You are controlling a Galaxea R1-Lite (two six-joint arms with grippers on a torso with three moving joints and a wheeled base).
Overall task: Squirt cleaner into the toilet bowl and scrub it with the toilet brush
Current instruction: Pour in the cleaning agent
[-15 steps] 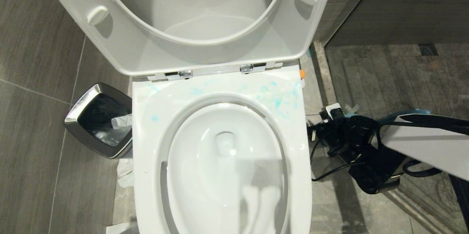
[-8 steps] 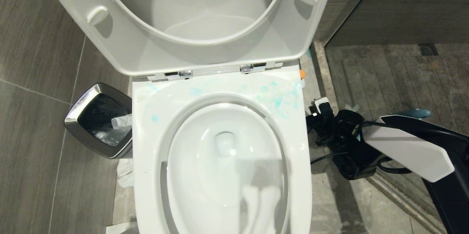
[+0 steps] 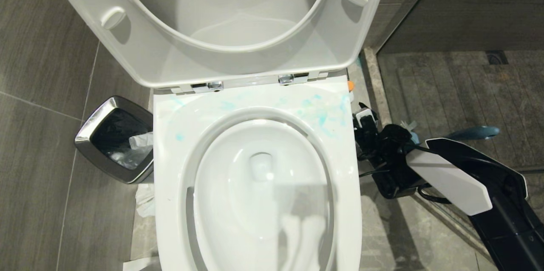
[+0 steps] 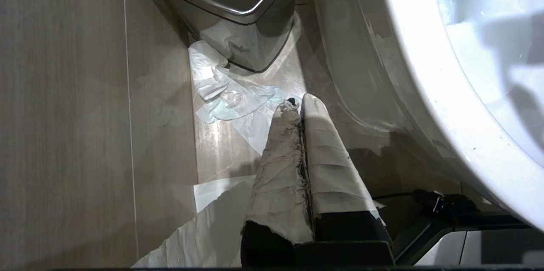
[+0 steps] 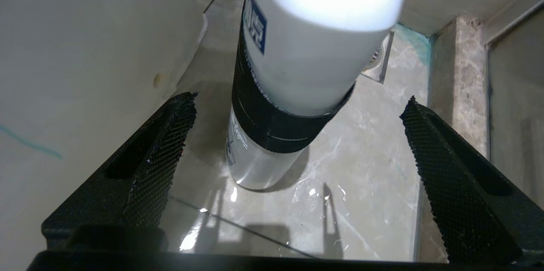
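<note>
- Cleaner point(image 5: 297, 58) stands upright on the floor, dead ahead between my right tool point(image 5: 293, 135)'s wide fingers, untouched; long axis vertical.
- Left tool point(image 4: 297, 107) pinched empty, far side of toilet bowl point(image 3: 340, 169).

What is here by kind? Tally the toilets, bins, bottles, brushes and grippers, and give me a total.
toilet bowl: 1
waste bin: 1
cleaner bottle: 1
toilet brush: 1
grippers: 2, the left gripper and the right gripper
Total: 6
</note>
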